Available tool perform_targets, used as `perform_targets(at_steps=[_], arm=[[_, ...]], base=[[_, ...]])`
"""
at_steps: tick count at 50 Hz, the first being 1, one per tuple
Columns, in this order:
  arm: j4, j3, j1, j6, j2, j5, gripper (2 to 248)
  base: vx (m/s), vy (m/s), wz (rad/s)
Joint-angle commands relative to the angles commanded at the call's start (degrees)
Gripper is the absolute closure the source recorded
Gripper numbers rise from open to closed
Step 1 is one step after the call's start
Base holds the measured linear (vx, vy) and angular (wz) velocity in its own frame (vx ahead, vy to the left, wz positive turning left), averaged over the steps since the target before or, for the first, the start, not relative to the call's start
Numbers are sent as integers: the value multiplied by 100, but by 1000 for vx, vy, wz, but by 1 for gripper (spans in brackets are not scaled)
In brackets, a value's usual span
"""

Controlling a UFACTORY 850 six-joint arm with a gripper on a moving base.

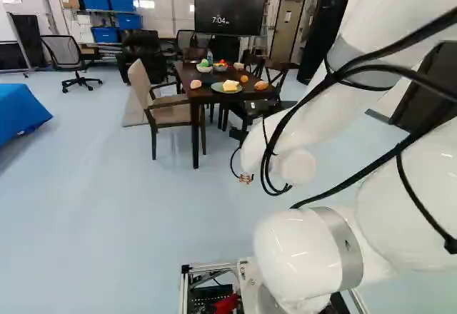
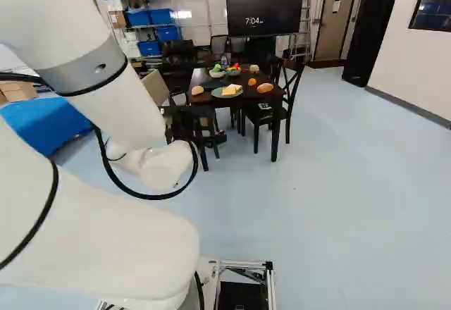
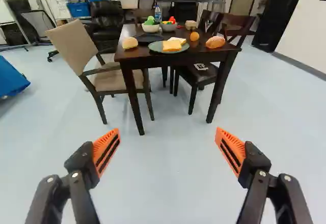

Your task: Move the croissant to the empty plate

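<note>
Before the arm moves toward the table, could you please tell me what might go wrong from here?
Driving in to reach the table could bump the tan chair beside it. The pale roll and the browner loaf both sit near the table's edge, so the open tool might pick the wrong one or knock one off. The dark plate lies by the green plate of slices, so a low approach might brush that.

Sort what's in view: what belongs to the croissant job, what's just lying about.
For the job:
- browner bread, probably the croissant
- dark plate, apparently empty
- open gripper

Lying about:
- green plate with yellow slices
- paler roll
- orange
- two filled bowls
- bottle
</note>
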Motion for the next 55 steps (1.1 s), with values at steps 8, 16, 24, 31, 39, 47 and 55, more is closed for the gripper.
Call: perform_targets(at_steps=[8,16,24,31,39,47,55], arm=[[0,0,0,0,0,0,3],[0,0,0,0,0,0,3],[0,0,0,0,0,0,3],[0,0,0,0,0,0,3],[0,0,0,0,0,0,3],[0,0,0,0,0,0,3],[0,0,0,0,0,0,3]], base=[[145,-116,4],[185,-143,2],[196,-155,4],[186,-148,4],[209,-161,4],[228,-129,157],[227,-98,246]])
